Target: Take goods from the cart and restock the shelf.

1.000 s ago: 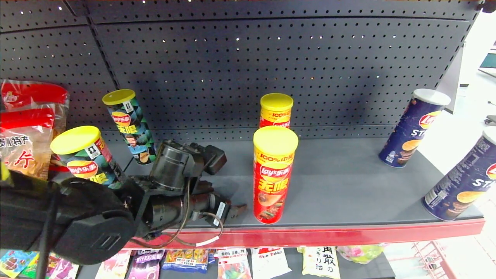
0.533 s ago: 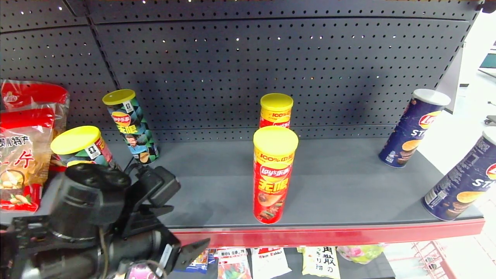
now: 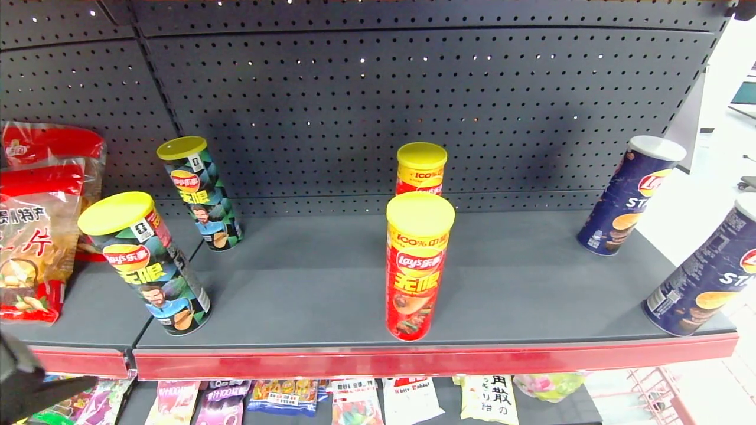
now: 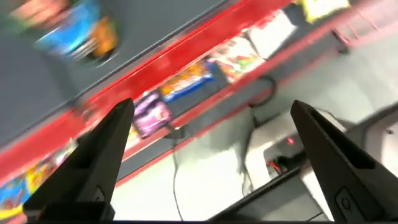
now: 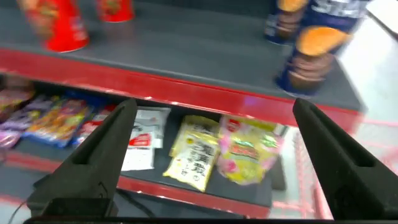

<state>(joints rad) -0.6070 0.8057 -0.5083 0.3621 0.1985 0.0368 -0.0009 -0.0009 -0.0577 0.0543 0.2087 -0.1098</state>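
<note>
So both tools are empty right now. The left tool (image 4: 212,106) has its fingers spread wide with nothing between them, and the right tool (image 5: 214,102) is the same. Both wrist views look at the shelf's red front lip (image 3: 413,360) and the snack packets (image 3: 354,401) on the level below, so I'd guess the arms are hanging low out front, ready for a cart run.

The goods here are chip cans, all standing on the grey shelf (image 3: 331,283):
- front green-patterned can (image 3: 144,262) near the lip on the left, rear green-patterned can (image 3: 199,192) behind it by the pegboard
- front red can (image 3: 416,265) in the middle, rear red can (image 3: 420,168) straight behind it
- rear blue can (image 3: 631,195) and front blue can (image 3: 703,271) on the right

Every can is on its base, lid up, long axis vertical. The outer ones look a bit splayed in the head view, probably just the camera angle. Labels face the aisle.

The layout makes sense to me: one flavour per front-to-back column, faces out for shoppers, with bare shelf between columns for more stock. Bagged snacks (image 3: 35,236) sit at the far left in their own section.
</note>
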